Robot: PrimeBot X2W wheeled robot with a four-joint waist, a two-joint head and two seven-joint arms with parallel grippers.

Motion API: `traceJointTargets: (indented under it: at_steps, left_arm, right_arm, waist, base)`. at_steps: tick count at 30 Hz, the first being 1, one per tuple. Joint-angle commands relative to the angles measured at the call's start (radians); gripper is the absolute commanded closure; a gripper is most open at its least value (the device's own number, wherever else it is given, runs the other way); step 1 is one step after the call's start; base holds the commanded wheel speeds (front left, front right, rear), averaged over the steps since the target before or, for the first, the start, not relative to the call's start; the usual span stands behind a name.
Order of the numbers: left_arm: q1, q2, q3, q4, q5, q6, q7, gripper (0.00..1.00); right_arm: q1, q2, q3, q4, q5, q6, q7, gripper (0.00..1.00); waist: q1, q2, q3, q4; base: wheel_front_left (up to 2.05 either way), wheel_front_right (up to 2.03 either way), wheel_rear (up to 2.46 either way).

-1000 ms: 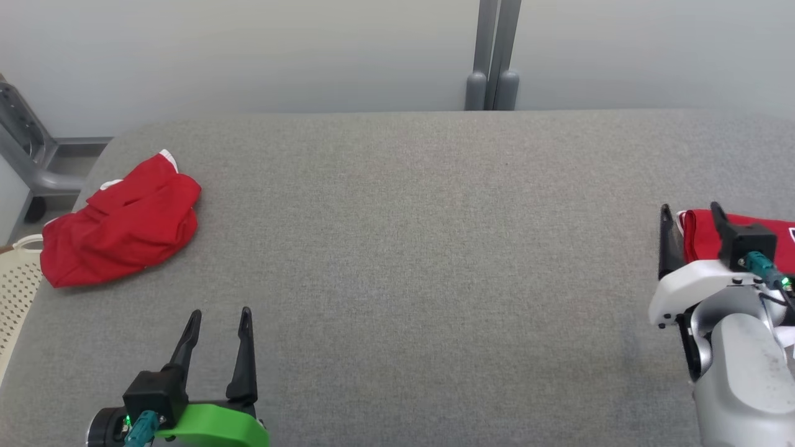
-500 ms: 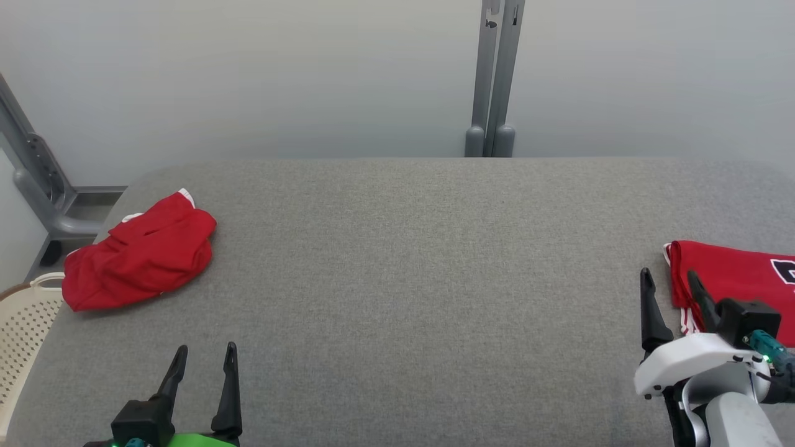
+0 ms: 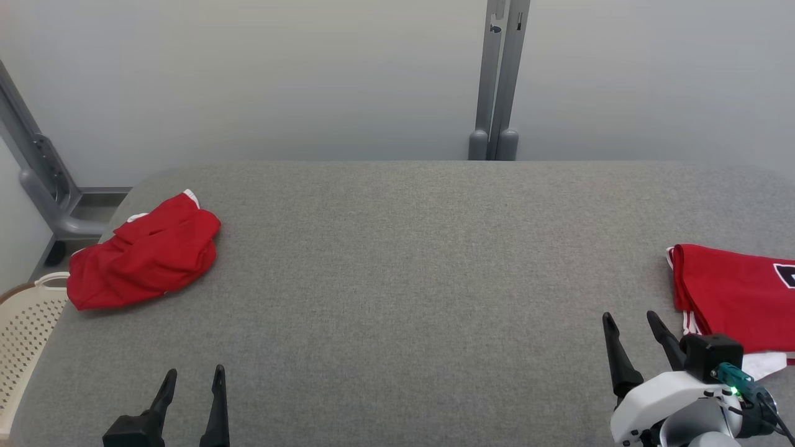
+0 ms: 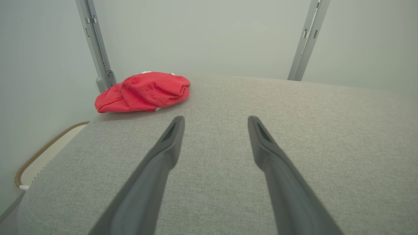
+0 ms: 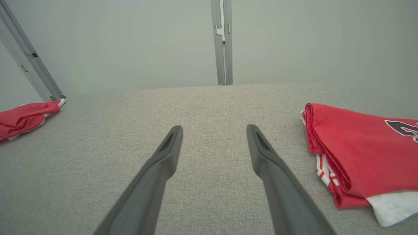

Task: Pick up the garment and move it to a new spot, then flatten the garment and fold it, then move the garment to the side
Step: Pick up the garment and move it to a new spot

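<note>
A folded red garment (image 3: 736, 295) with white trim and a dark print lies flat at the table's right edge; the right wrist view has it (image 5: 359, 153) to the right of my fingers. My right gripper (image 3: 630, 323) stands open just left of it, apart from the cloth. A second red garment (image 3: 143, 254), crumpled, sits at the far left of the grey table (image 3: 410, 261) and shows in the left wrist view (image 4: 143, 92) ahead and left. At the bottom left my left gripper (image 3: 194, 375) is open and holds nothing.
A cream perforated basket (image 3: 25, 329) stands off the table's left edge. A grey upright post (image 3: 500, 81) rises behind the table's far edge, and another metal frame (image 3: 37, 167) stands at the back left. The pale wall is close behind.
The camera has tilted up, so the whole picture slid down. My right gripper has drawn back from the folded garment toward me, and the left gripper has dropped lower in view.
</note>
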Motion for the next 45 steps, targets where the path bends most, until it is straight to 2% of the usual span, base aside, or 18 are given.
traceJointTargets:
  at_steps: [1,9,14,36,45]
  left_arm:
    - [0.011,0.008,0.005,0.004,-0.006,0.002,-0.007,0.00]
    - [0.005,0.010,-0.006,0.004,-0.002,0.004,-0.006,0.00]
    - [-0.013,0.018,-0.015,-0.003,0.004,0.002,0.002,0.00]
    - [0.026,0.079,-0.017,-0.072,0.007,0.028,0.060,0.00]
    - [0.041,0.087,-0.015,-0.092,-0.001,0.041,0.068,0.00]
  right_arm:
    - [0.018,-0.005,0.002,-0.009,0.009,-0.001,0.003,0.00]
    - [0.033,-0.004,-0.001,-0.015,0.028,-0.001,0.005,0.00]
    - [0.040,-0.004,-0.008,-0.021,0.013,-0.001,0.006,0.00]
    - [0.032,-0.004,0.065,0.037,0.087,-0.001,-0.040,0.00]
    - [0.018,-0.004,0.086,0.053,0.097,-0.001,-0.049,0.00]
  waist:
    - [0.0001,0.0000,-0.001,0.000]
    - [0.0001,0.0000,0.001,0.004]
    - [0.0001,0.0000,0.001,0.034]
    - [0.0001,0.0000,-0.010,0.288]
    - [0.0001,0.0000,-0.002,0.335]
  base:
    - [0.00,0.00,0.00]
    - [0.00,0.00,0.00]
    - [0.00,0.00,0.00]
    - [0.00,0.00,0.00]
    - [0.00,0.00,0.00]
